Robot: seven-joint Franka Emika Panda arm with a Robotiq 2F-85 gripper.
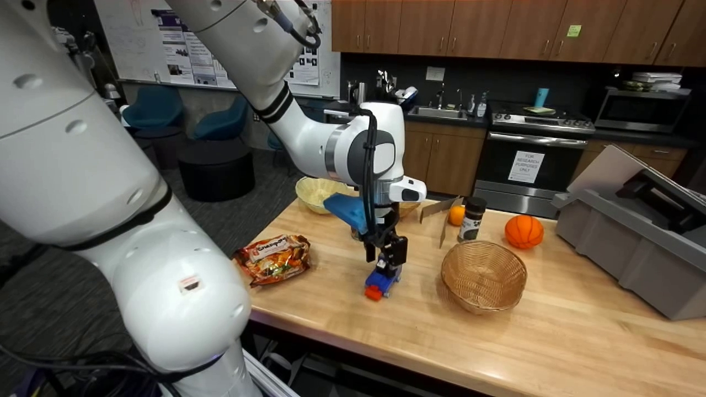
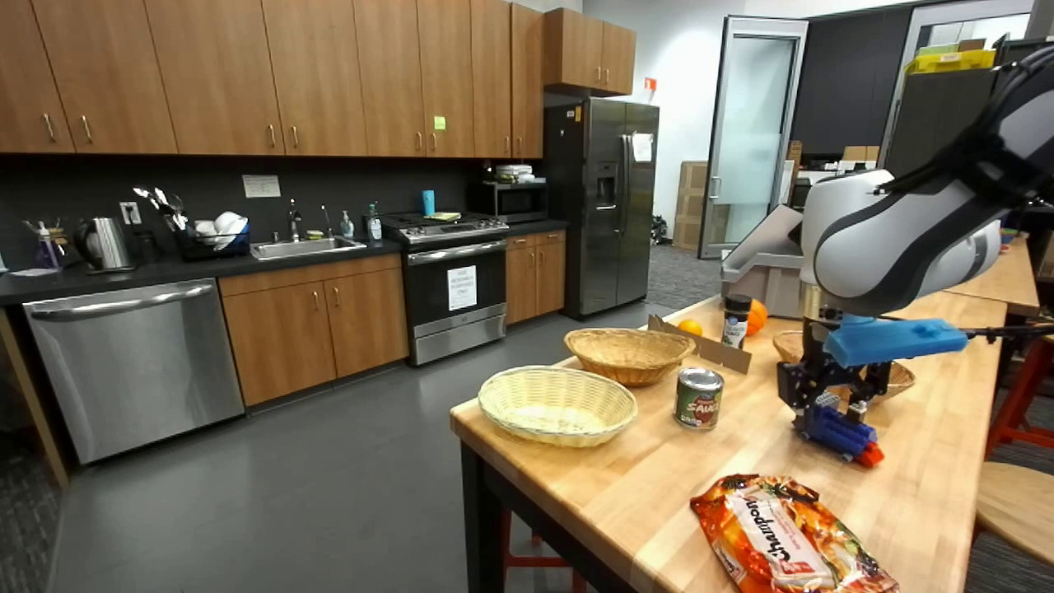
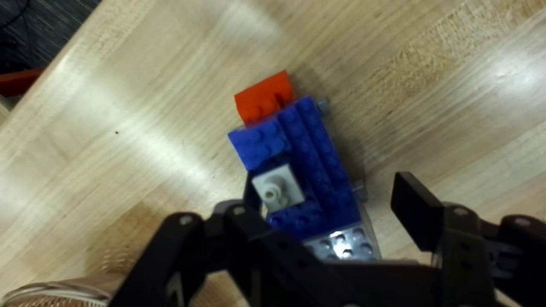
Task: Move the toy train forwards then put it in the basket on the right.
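The blue toy train (image 1: pixel 381 280) with a red end piece stands on the wooden table, seen in both exterior views. Over its rear part is my gripper (image 1: pixel 386 260), pointing down, its jaws on either side of the train (image 3: pixel 320 170). In the wrist view the left finger is close against the train's side by a pale square piece; whether it touches I cannot tell. A gap of bare table separates the right finger (image 3: pixel 416 209) from the train. The round tan basket (image 1: pixel 484 273) sits to the train's right, nothing in it; its rim (image 3: pixel 55 290) shows at the wrist view's lower left.
A noodle packet (image 1: pixel 273 259) lies left of the train. Behind are a sauce can (image 2: pixel 698 399), a pale bowl (image 2: pixel 556 412), another tan bowl (image 2: pixel 630 358), cardboard (image 1: pixel 438 209) and a black-capped bottle (image 1: pixel 471 220). An orange ball (image 1: pixel 524 231) and grey bin (image 1: pixel 629 253) stand beyond the basket.
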